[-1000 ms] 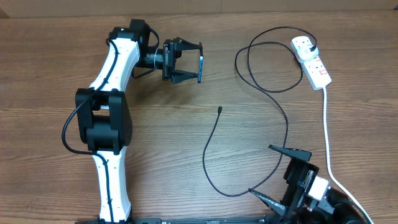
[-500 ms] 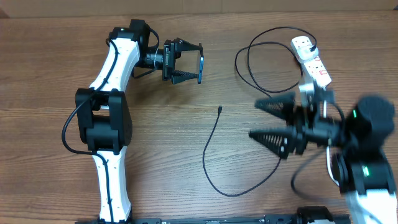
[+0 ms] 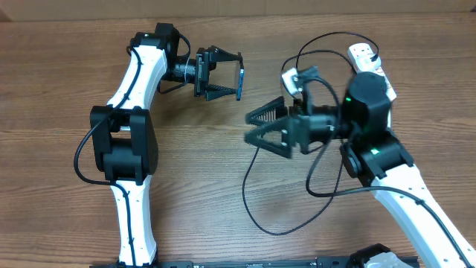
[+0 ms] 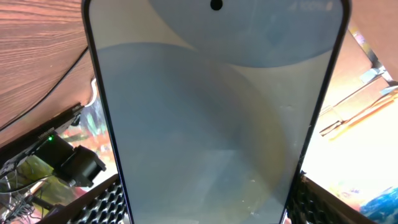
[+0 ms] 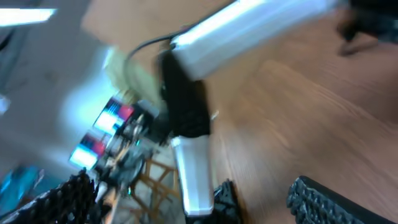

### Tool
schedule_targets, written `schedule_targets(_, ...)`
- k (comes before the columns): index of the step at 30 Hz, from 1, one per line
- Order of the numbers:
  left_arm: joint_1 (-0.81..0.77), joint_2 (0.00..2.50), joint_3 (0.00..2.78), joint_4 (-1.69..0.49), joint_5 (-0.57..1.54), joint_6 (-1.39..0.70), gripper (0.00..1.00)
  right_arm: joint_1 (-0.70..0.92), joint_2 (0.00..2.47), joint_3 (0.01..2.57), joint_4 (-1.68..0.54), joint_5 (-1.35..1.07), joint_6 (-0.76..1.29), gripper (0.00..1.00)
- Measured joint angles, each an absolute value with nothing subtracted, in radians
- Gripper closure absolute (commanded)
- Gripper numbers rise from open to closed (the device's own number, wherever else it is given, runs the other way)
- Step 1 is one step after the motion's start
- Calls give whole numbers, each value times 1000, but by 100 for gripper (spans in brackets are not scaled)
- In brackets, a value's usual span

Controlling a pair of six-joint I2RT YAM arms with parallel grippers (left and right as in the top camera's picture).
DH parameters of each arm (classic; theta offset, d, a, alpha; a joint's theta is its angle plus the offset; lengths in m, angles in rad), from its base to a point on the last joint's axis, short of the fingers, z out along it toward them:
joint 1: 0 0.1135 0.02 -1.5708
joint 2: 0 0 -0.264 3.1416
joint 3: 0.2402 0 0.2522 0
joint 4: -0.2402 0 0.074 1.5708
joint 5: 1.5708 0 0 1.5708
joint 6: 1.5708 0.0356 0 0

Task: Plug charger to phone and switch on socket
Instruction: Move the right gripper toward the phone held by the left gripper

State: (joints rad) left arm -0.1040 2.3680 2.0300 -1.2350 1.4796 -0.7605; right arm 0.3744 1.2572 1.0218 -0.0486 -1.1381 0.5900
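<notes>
From overhead, the left claw (image 3: 221, 72) is clenched on the phone (image 3: 240, 80), which sits edge-on between its fingertips. This probably presents the phone's port to the other arm. The right claw (image 3: 269, 128) is released, with its jaws spread wide. It hangs over the patch of table (image 3: 186, 186) where the charger (image 3: 251, 197) should end, and the connector tip is hidden beneath it. From under the claw the black cable runs back in a loop, then up behind the wrist toward the socket (image 3: 360, 52), which the arm partly covers. The phone lies ahead of this claw, to one side and apart from it.

In the left wrist view, the phone (image 4: 214, 112) fills the frame, screen toward the camera, with a ribbed finger (image 4: 102, 202) at each long edge.

The right wrist view is blurred. The fingers (image 5: 326, 199) stand wide with nothing between them, and the left arm (image 5: 249, 28) shows beyond. Only that arm's own cable can be made out here.
</notes>
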Motion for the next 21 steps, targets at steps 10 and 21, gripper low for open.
schedule_targets(10,-104,2368,2030,-1235,1434,-760,28,527,1325,1445,-865,-166,420,0)
schedule_targets(21,-131,2368,2030,-1250,1428,-760,28,569,1466,1481,-807,25,463,0)
